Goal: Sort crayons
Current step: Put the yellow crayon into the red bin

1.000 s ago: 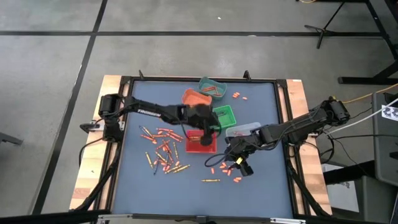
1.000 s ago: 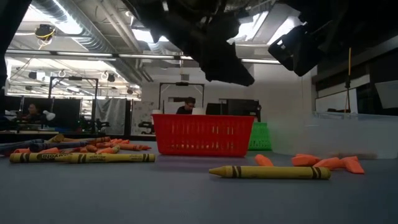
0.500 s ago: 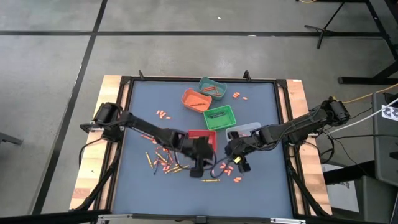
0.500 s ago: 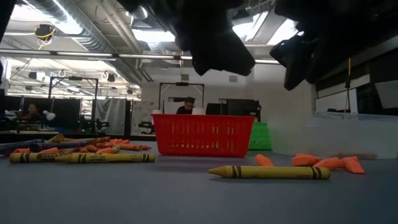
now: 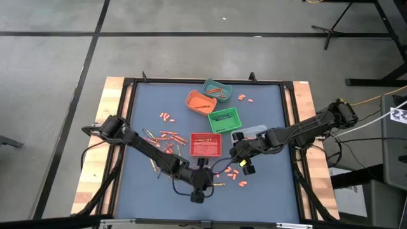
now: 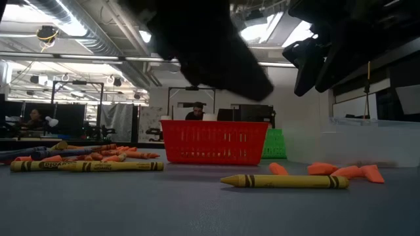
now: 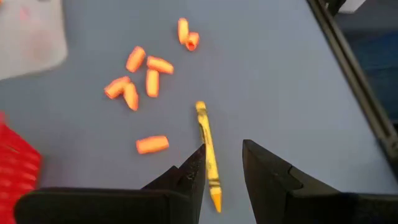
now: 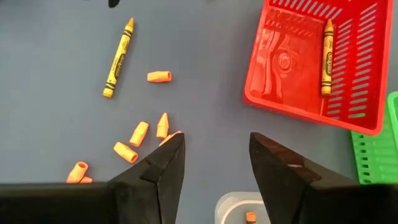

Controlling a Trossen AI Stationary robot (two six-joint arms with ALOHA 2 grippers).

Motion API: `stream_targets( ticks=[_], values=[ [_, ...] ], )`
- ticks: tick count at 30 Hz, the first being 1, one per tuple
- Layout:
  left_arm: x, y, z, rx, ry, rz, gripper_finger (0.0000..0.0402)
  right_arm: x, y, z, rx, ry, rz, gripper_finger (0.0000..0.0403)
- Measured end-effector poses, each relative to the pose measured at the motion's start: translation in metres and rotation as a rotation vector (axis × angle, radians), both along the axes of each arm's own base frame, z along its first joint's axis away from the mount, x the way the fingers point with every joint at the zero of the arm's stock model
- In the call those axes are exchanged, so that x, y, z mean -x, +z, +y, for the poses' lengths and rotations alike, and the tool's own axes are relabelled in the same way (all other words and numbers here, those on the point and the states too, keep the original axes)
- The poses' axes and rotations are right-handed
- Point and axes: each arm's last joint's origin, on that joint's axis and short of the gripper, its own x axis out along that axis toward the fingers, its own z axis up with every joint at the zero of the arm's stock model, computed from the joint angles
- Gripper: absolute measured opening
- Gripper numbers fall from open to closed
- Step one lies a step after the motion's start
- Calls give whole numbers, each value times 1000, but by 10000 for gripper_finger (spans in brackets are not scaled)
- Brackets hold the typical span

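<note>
Red bin (image 8: pixel 323 68): held one yellow crayon (image 8: pixel 326 57).
Left gripper (image 7: pixel 222 177): spread, above a loose yellow crayon (image 7: pixel 208 155).
Right gripper (image 8: pixel 214 158): spread, empty.

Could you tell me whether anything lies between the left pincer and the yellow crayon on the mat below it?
Nothing visible does. The left pincer hangs open directly over the yellow crayon, which lies alone on bare mat. The nearest orange stub sits off to one side, apart from the crayon.
</note>
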Motion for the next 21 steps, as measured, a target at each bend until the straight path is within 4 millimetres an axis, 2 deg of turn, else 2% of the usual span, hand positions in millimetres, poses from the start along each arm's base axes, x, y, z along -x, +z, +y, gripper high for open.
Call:
stream_targets(
  ticks=[6, 15, 21],
  values=[
    [-2, -21, -7, 20, 15, 23, 90, 0, 0, 0, 16, 24, -1, 179],
    [-4, -51, -8, -3, 22, 90, 90, 0, 0, 0, 29, 44, -5, 179],
    [-4, -55, -8, 6, 41, 101, 86, 0, 0, 0, 29, 44, -6, 179]
  ],
)
